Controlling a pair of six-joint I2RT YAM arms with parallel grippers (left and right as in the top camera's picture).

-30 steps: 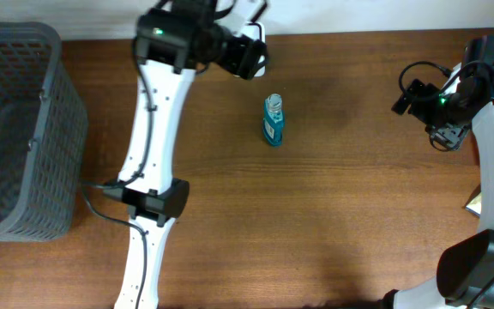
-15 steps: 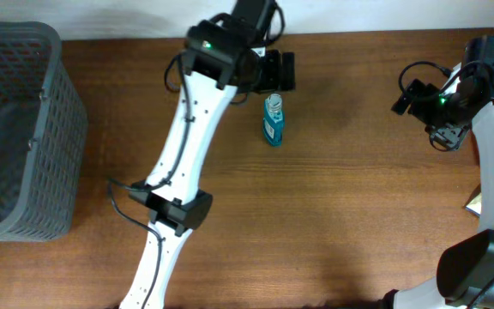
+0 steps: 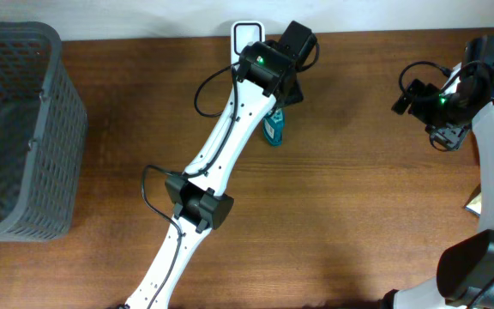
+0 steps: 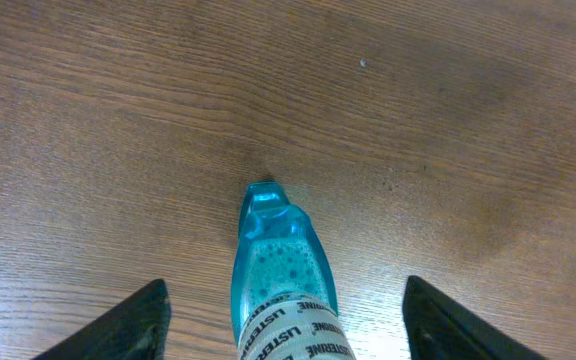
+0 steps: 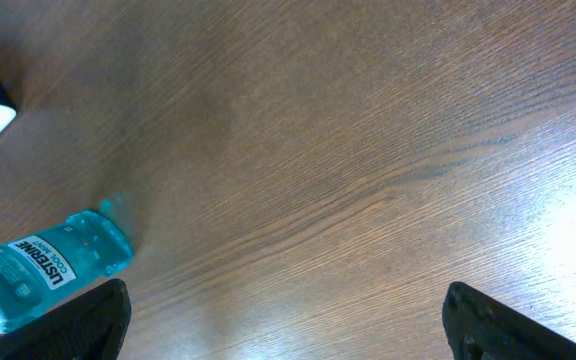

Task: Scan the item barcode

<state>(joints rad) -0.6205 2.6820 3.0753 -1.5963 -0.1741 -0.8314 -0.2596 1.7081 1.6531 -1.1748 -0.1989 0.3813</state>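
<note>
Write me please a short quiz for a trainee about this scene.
1. Which brand name does the blue bottle carry?
2. Where is the grey basket? A: at the left end of the table. B: beside the bottle. C: in the middle.
3. True or false: the left gripper is open, one finger on each side of the bottle, not touching it.
Key: 1 Listerine; 2 A; 3 true.

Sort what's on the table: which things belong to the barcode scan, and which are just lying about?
Job: blue mouthwash bottle; left fingers either side of it; white device at the far edge, possibly the scanner.
Lying about: grey basket; tan item at the right edge.
</note>
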